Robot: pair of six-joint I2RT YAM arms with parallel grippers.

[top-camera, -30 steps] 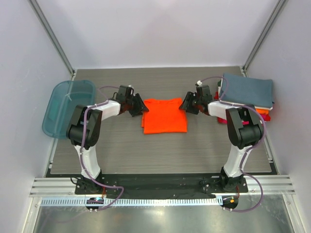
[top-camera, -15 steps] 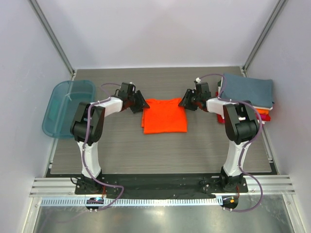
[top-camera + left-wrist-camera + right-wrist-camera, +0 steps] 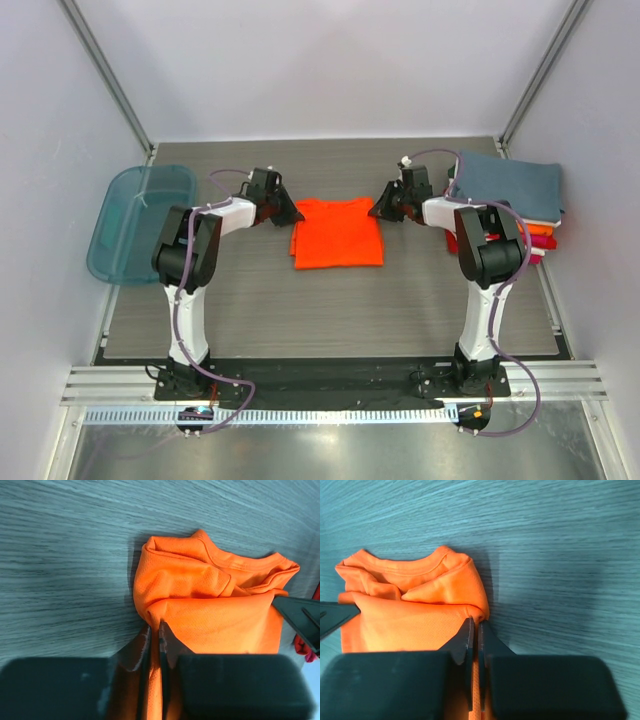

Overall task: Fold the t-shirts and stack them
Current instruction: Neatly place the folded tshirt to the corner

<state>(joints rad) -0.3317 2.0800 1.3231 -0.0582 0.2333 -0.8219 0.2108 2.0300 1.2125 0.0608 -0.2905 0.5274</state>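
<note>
Grey table [image 3: 330, 310]; tub [image 3: 140, 220] far left, stack [image 3: 510, 180] seemingly near right gripper [image 3: 378, 209].

the orange t-shirt [image 3: 215, 605] lies on the grey wood-grain table [image 3: 65, 555], bunched into soft folds. its ribbed collar is at the far side. the left gripper [image 3: 155, 628] comes in from the bottom edge. its two thin dark fingers [image 3: 163, 645] are pressed together on a folded corner of the cloth, at the near left side of the shirt. at the right edge a dark pointed part of the right gripper [image 3: 300, 619] touches the shirt's other corner. below it shows a small bit of crimson cloth [image 3: 304, 647].
</note>
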